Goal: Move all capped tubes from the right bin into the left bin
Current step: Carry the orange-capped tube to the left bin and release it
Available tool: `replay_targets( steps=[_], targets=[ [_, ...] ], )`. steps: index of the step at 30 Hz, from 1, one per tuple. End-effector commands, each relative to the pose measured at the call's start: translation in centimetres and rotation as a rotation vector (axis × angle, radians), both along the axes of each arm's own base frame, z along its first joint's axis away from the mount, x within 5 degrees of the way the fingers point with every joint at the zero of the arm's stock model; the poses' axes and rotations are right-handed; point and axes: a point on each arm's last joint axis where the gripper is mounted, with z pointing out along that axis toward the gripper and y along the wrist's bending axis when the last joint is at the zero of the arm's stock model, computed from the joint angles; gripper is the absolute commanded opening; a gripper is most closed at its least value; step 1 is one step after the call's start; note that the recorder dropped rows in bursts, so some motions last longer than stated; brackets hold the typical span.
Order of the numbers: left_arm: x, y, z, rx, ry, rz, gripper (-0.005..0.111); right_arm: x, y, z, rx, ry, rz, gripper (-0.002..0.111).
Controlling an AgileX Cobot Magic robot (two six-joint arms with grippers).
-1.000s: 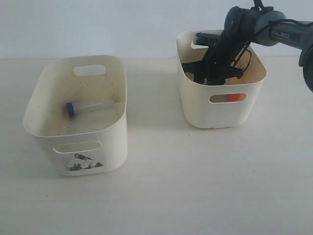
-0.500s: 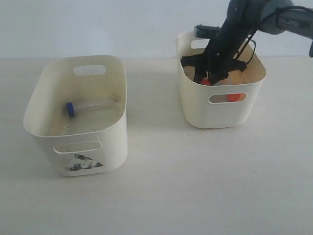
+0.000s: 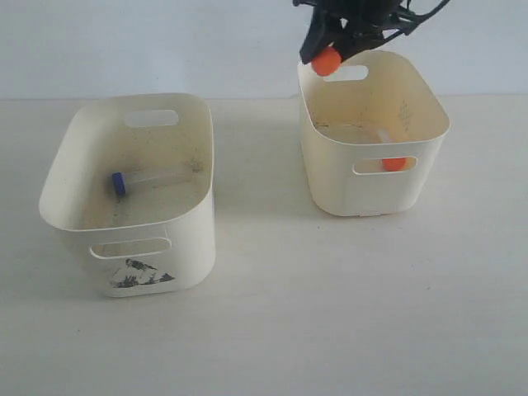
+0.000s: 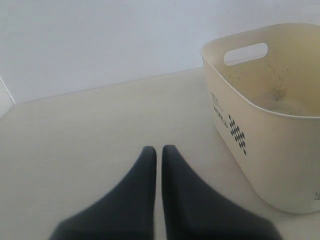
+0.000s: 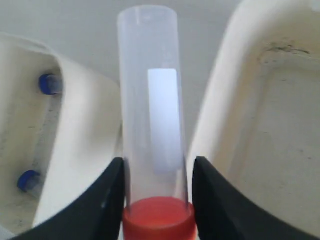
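Clamped in the right gripper [image 5: 159, 172]: an orange-capped tube [image 5: 152, 100], raised clear of the right bin [image 3: 375, 196].
Down inside that bin a moment ago; ready now for the left bin [image 3: 191, 239]. Above the jaws, all cropped by the exterior view's top edge. Tips together, empty, at the left gripper [image 4: 155, 149]. Through the handle slot [image 3: 367, 166], another orange cap [image 3: 396, 163] left behind.

Left bin [image 3: 191, 227]: tubes 1 [image 3: 153, 176] and 2. Right bin [image 3: 330, 177]: tube 3 [image 3: 384, 136] inside, tube 4 [image 3: 327, 59] above rim.
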Motion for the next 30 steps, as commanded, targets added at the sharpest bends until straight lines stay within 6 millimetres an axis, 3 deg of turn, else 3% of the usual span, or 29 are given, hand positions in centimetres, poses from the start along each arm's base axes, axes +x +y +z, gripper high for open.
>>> replay_targets(
  steps=[1,3,6,11,13,17,19,21,24,30],
  targets=[
    [0.0,0.0,0.2,-0.017,-0.01,-0.001,0.004,-2.7,5.9,1.4,0.032,-0.026,0.159,0.0],
    [0.0,0.0,0.2,-0.017,-0.01,-0.001,0.004,-4.7,9.8,1.6,0.025,-0.043,0.274,0.0],
    [0.0,0.0,0.2,-0.017,-0.01,-0.001,0.004,-6.5,13.0,1.3,-0.017,-0.084,0.414,0.0],
    [0.0,0.0,0.2,-0.017,-0.01,-0.001,0.004,-8.1,15.9,0.2,-0.092,-0.083,0.478,0.002],
    [0.0,0.0,0.2,-0.017,-0.01,-0.001,0.004,-8.3,16.5,-0.4,-0.097,-0.073,0.493,0.012],
    [0.0,0.0,0.2,-0.017,-0.01,-0.001,0.004,-8.1,17.0,-1.4,-0.101,-0.04,0.482,0.044],
    [0.0,0.0,0.2,-0.017,-0.01,-0.001,0.004,-8.0,16.9,-1.5,-0.1,-0.012,0.428,0.051],
    [0.0,0.0,0.2,-0.017,-0.01,-0.001,0.004,-8.0,16.8,-1.6,-0.103,0.003,0.394,0.038],
    [0.0,0.0,0.2,-0.017,-0.01,-0.001,0.004,-7.8,16.7,-1.3,-0.12,-0.031,0.42,0.0],
    [0.0,0.0,0.2,-0.017,-0.01,-0.001,0.004,-6.7,14.7,0.0,-0.314,-0.136,0.315,0.001]
  ],
)
